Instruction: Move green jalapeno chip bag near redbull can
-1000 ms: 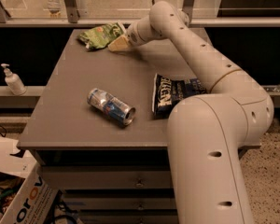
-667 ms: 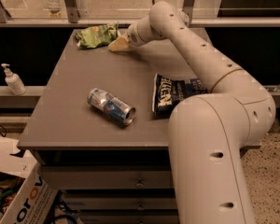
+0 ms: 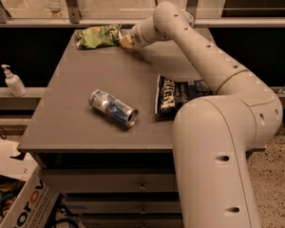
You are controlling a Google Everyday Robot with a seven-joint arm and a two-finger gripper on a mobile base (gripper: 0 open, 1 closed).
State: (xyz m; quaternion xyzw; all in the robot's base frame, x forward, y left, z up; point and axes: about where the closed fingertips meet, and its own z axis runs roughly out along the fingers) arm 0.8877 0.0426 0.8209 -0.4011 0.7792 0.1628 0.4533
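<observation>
The green jalapeno chip bag point(image 3: 97, 36) lies crinkled at the far left corner of the grey table point(image 3: 76, 127). The redbull can point(image 3: 113, 109) lies on its side near the table's middle front, well apart from the green bag. My gripper point(image 3: 126, 41) reaches across to the far edge and sits right at the green bag's right end, touching or nearly touching it. My arm point(image 3: 204, 56) stretches over the table's right side.
A dark-blue chip bag point(image 3: 178, 96) lies on the right of the table, partly hidden by my arm. A soap dispenser point(image 3: 13, 81) stands on a ledge to the left. A cardboard box point(image 3: 19, 208) sits on the floor at lower left.
The green bag has shifted slightly left at the far edge. The gripper stays at its right end, hardly moved. The can and the blue bag have not moved.
</observation>
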